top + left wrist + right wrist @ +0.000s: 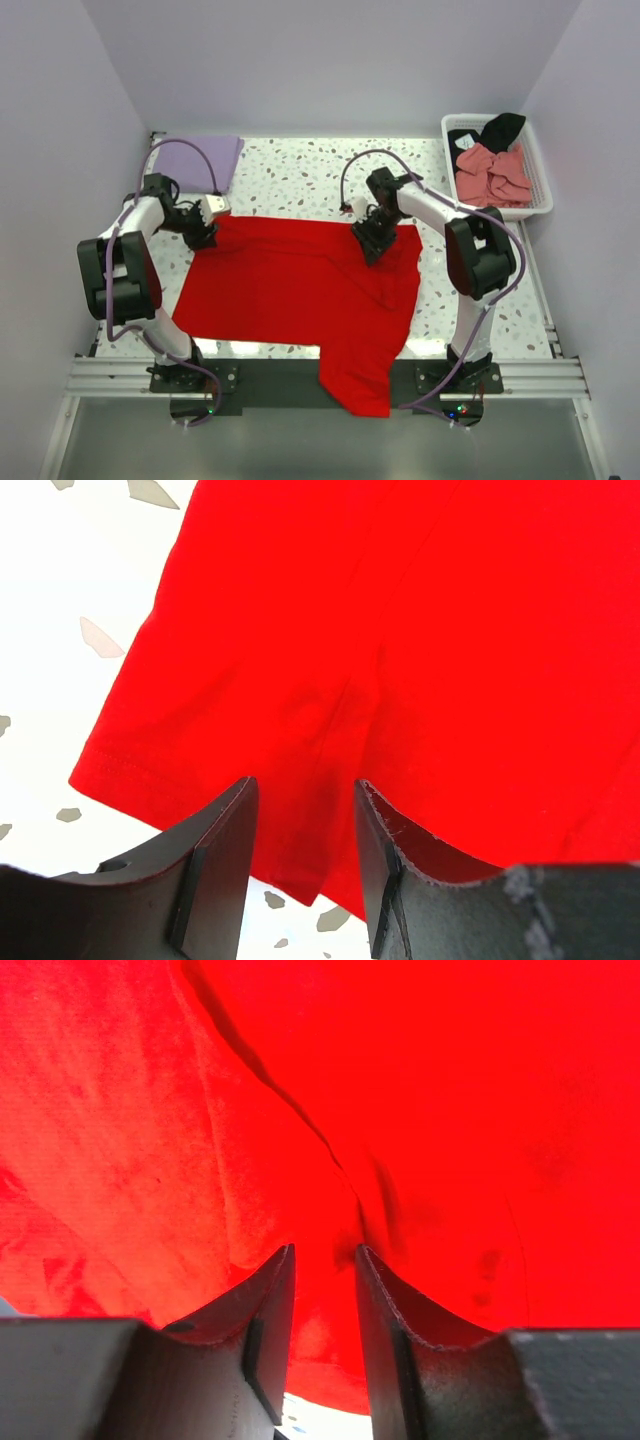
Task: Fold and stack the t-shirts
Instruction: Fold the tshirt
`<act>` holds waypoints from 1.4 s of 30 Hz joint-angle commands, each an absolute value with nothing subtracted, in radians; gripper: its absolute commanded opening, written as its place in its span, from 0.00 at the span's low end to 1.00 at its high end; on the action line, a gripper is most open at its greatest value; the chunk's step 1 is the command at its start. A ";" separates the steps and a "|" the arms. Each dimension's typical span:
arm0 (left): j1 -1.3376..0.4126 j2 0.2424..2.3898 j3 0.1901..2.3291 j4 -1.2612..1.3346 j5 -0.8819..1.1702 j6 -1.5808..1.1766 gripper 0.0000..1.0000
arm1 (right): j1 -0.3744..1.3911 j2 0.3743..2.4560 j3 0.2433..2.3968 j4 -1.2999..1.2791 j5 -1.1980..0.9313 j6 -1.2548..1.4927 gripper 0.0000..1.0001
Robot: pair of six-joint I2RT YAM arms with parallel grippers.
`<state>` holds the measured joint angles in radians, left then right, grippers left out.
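Red t-shirt (300,285) lies spread mid-tabletop (300,175), its bottom part hanging off the near edge at lower centre of the top view. L jaws stand apart astride its upper-left corner, nothing pinched; R jaws are narrow w/ a ridge of cloth btwn them near the upper-right edge, can't tell if it's really held. Risk: if either side catches only a thin bit of hem, a lift goes lopsided & the overhang's weight drags the shirt off.

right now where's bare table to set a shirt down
Bare speckled table: the far side between the pale lavender shirt and the white slatted plastic basket, plus a strip right of the bright red t-shirt. Crowded middle: that shirt, left gripper and right gripper on it.
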<state>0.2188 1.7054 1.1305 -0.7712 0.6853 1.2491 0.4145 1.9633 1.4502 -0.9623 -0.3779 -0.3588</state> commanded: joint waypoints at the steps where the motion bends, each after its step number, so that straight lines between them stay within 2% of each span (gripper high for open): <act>1: 0.206 1.672 1.124 -0.753 0.727 1.255 0.48 | 0.420 1.936 1.428 -0.945 -0.344 -0.353 0.37; 12: 0.193 1.671 1.124 -0.753 0.729 1.255 0.48 | 0.422 1.925 1.385 -0.894 -0.229 -0.316 0.36; 18: 0.190 1.672 1.123 -0.750 0.736 1.253 0.48 | 0.420 1.921 1.381 -0.896 -0.284 -0.313 0.34; 20: 0.184 1.674 1.126 -0.750 0.738 1.247 0.48 | 0.420 1.908 1.387 -0.911 -0.359 -0.316 0.22; 21: 0.183 1.674 1.126 -0.750 0.741 1.244 0.47 | 0.420 1.904 1.388 -0.919 -0.382 -0.325 0.11; 23: 0.170 1.671 1.127 -0.750 0.739 1.246 0.46 | 0.420 1.881 1.390 -0.942 -0.428 -0.345 0.01; 24: 0.163 1.671 1.124 -0.747 0.736 1.247 0.46 | 0.420 1.870 1.388 -0.946 -0.436 -0.348 0.00; 42: 0.092 1.664 1.101 -0.723 0.735 1.259 0.44 | 0.419 1.684 1.324 -1.124 -0.492 -0.528 0.00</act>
